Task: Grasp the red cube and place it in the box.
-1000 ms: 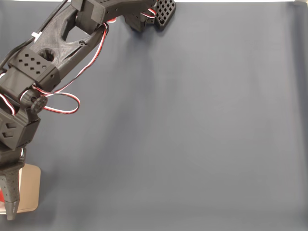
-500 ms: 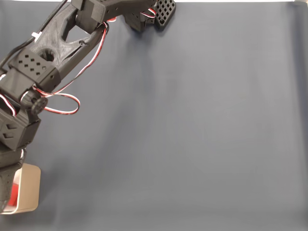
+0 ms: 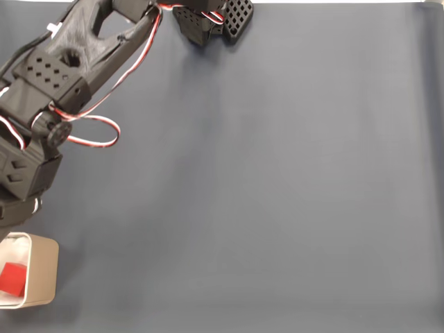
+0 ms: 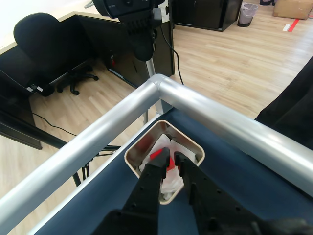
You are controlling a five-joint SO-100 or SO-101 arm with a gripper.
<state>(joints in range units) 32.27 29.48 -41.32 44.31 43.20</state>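
The red cube [image 3: 12,279] lies inside the beige box [image 3: 43,276] at the bottom left corner of the fixed view, free of the arm. The black arm [image 3: 48,83] reaches down the left side, and its wrist ends just above the box. In the wrist view my gripper [image 4: 172,155] hangs over the box [image 4: 187,137], its fingers a narrow gap apart and holding nothing. A bit of the red cube [image 4: 156,153] shows past the left fingertip, on the white interior.
A dark blue mat [image 3: 277,194] covers the table. The box stands at the table's corner, right by the aluminium frame rails [image 4: 98,142]. Red and white wires [image 3: 90,135] loop off the arm. The arm's base [image 3: 208,21] sits at the top edge.
The arm has drawn back upward from the box. The finger that covered the box is gone from the fixed view, and the red cube now lies uncovered inside.
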